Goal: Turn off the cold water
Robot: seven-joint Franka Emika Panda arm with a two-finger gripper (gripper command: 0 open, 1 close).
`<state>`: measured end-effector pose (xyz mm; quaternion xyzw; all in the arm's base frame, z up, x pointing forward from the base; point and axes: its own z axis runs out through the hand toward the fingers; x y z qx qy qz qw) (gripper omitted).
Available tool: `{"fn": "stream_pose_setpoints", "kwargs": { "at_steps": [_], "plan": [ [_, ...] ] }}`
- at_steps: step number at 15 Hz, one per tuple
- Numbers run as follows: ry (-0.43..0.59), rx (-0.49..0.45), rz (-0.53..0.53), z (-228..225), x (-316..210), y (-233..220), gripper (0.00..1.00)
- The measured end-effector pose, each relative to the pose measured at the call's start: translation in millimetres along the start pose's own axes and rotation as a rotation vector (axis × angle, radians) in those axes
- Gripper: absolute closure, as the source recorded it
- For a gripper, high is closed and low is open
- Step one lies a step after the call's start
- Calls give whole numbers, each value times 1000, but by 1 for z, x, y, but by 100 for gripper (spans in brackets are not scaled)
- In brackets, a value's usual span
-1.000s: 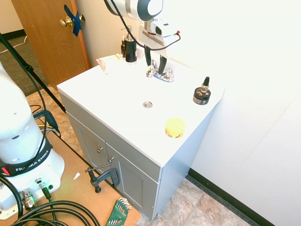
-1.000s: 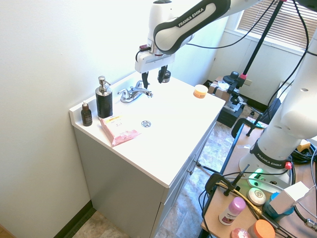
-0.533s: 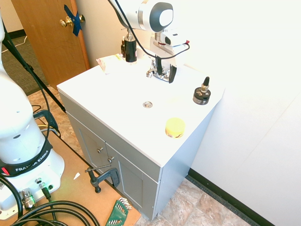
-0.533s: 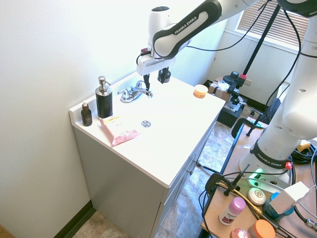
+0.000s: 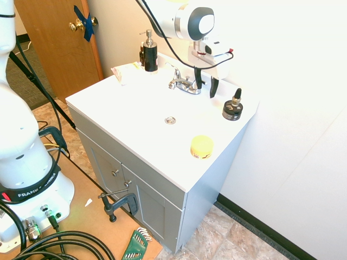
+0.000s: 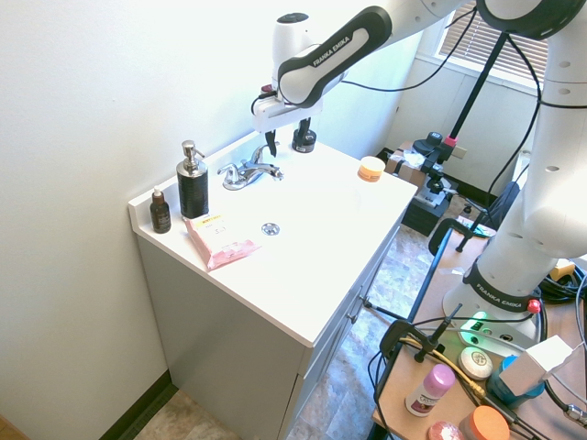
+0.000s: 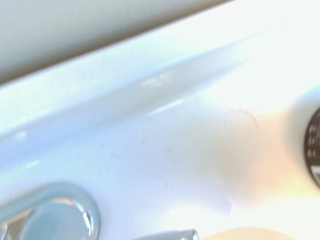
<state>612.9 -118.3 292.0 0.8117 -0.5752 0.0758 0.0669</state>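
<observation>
The chrome two-handle faucet [image 5: 184, 84] [image 6: 248, 171] stands at the back of the white sink counter [image 5: 135, 114]. My gripper [image 5: 206, 84] [image 6: 274, 142] hangs open just beside the faucet's handle on the dropper-bottle side, low over the counter and touching nothing. That side's handle [image 5: 193, 85] is apart from the fingers. In the wrist view a chrome faucet handle [image 7: 55, 217] shows at the edge, with the backsplash ledge [image 7: 125, 65] beyond. I see no water stream in any view.
A dark dropper bottle [image 5: 233, 108] [image 6: 304, 139] stands close beside the gripper. A black soap pump [image 5: 149, 54], a small brown bottle [image 6: 160, 212] and a pink packet [image 6: 220, 240] sit past the faucet. The drain [image 5: 170, 120] and a yellow jar [image 5: 201, 147] lie nearer the front.
The gripper has moved sideways from over the faucet handles to the gap between the faucet and the dropper bottle. It has stayed open.
</observation>
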Motion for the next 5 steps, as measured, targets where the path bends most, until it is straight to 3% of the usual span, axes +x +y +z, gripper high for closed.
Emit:
{"fn": "stream_pose_setpoints", "kwargs": {
  "at_steps": [2,5],
  "plan": [
    [-13,-6,-2,-2,0,1,0],
    [-107,30,-85,-19,-25,26,0]
  ]
}}
